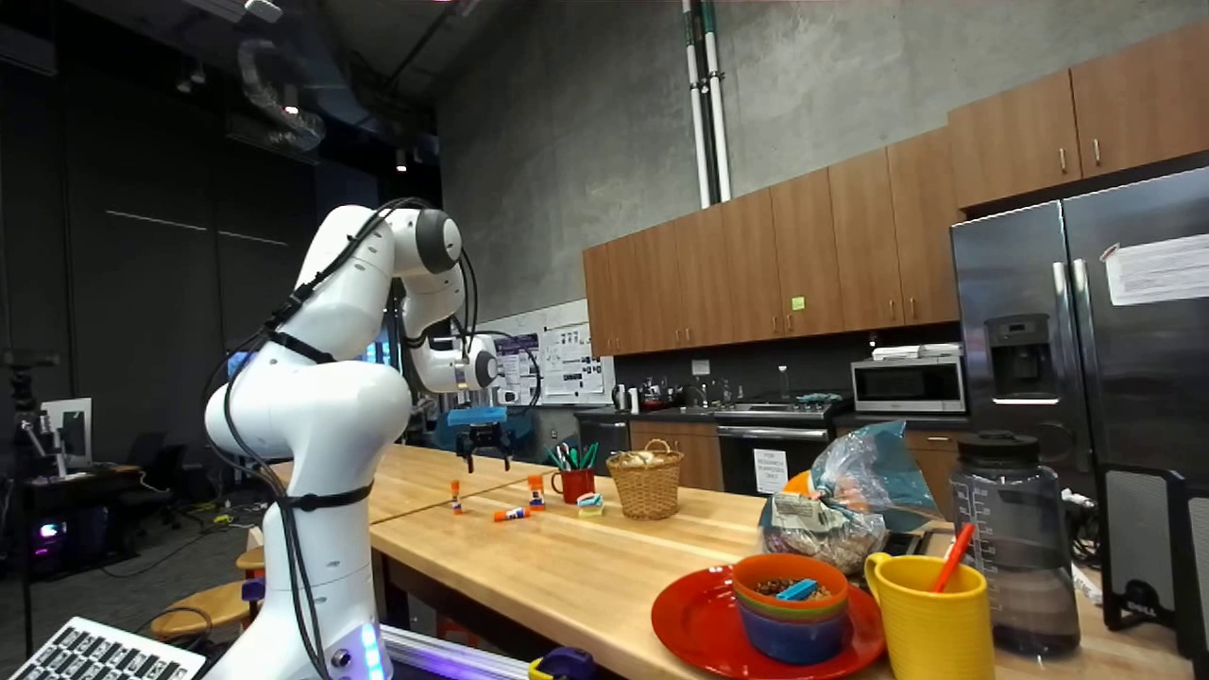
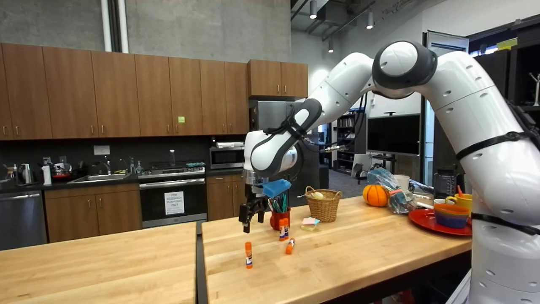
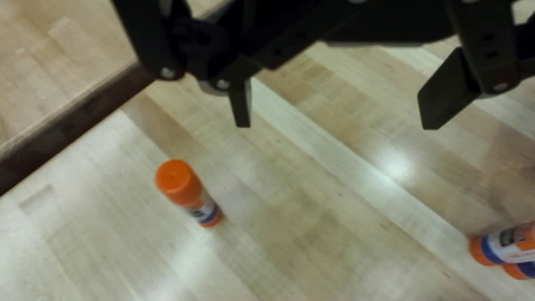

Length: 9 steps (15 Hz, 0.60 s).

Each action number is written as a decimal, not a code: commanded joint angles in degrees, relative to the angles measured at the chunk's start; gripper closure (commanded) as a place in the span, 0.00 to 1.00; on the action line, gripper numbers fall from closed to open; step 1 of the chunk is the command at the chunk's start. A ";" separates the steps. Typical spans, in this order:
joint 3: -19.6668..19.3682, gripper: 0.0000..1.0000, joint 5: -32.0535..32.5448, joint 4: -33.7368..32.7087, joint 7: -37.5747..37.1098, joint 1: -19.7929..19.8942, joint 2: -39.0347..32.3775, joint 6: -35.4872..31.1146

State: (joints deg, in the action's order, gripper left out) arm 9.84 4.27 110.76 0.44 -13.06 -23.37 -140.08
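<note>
Claw (image 3: 337, 127) hovering spread, empty, near a glue stick (image 3: 193, 201)

The stick is standing upright on the table (image 2: 341, 253). The step is looking like alignment; grasping would be requiring a shift over that stick, then lowering.

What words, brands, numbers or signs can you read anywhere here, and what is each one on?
"FOR RESEARCH PURPOSES ONLY": white sheet on the oven door.
"DELL": black speaker.
Too small or blurred to read: labels on the glue sticks, paper on the fridge, wall posters, markings on the water bottle, small wall card.
</note>
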 commanded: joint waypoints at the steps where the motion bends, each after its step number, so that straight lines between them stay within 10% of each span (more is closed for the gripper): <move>1: -1.04 0.00 0.39 1.70 2.85 2.09 3.23 0.63; 9: 2.81 0.00 -0.95 2.00 28.84 6.99 2.32 6.46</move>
State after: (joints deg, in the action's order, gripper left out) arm 12.78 0.80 111.90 25.10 -6.72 -22.02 -136.97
